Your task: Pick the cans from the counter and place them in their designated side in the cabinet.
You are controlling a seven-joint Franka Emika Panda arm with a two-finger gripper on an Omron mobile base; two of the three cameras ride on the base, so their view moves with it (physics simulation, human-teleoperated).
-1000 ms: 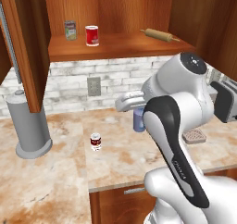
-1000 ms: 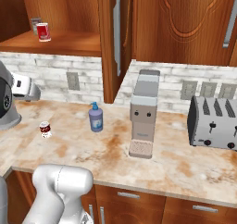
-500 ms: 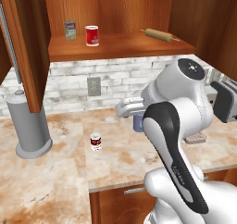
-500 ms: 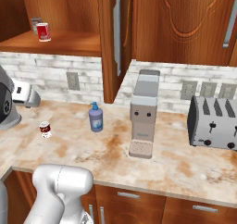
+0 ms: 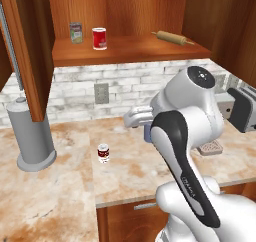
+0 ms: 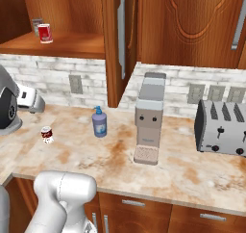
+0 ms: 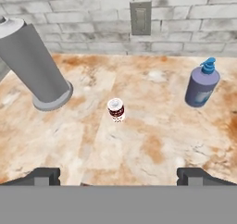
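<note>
Three cans (image 5: 103,153), one soap bottle (image 6: 99,122)

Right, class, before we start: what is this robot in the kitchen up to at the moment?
The robot is sorting cans into the wooden cabinet. The bright red can already stands on the cabinet shelf, beside a pale greenish can. The dark red can still stands upright on the counter, between the grey cylinder and the blue soap bottle. The gripper is open and empty, looking down at that can from a distance, not yet touching it.
</note>
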